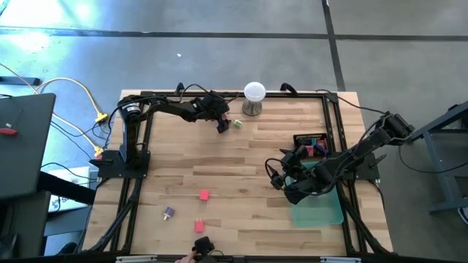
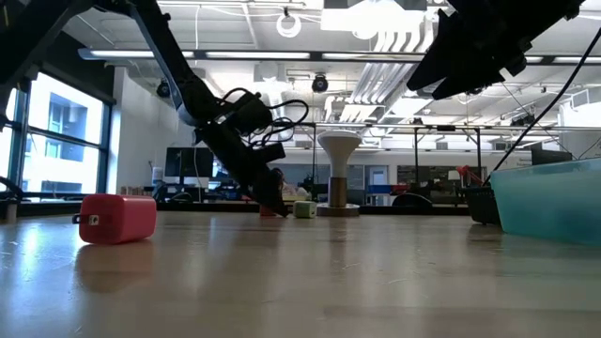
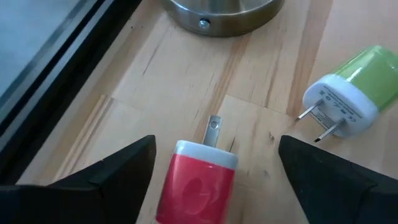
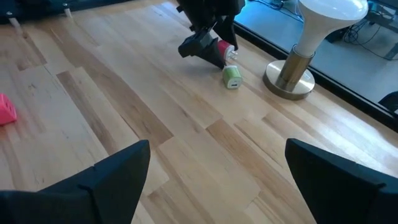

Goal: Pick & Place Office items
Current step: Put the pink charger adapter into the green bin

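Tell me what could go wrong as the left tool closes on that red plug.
The left tool straddles the red plug with fingers open; an off-centre close could twist it out. The green plug lies close and might get nudged. The lamp base stands just beyond, so overreach could bump it.

From my station, the red plug (image 3: 198, 180) runs off the left wrist picture's edge, so I can't see its far end. Items in the black bin (image 1: 313, 144) are too small to identify overhead.
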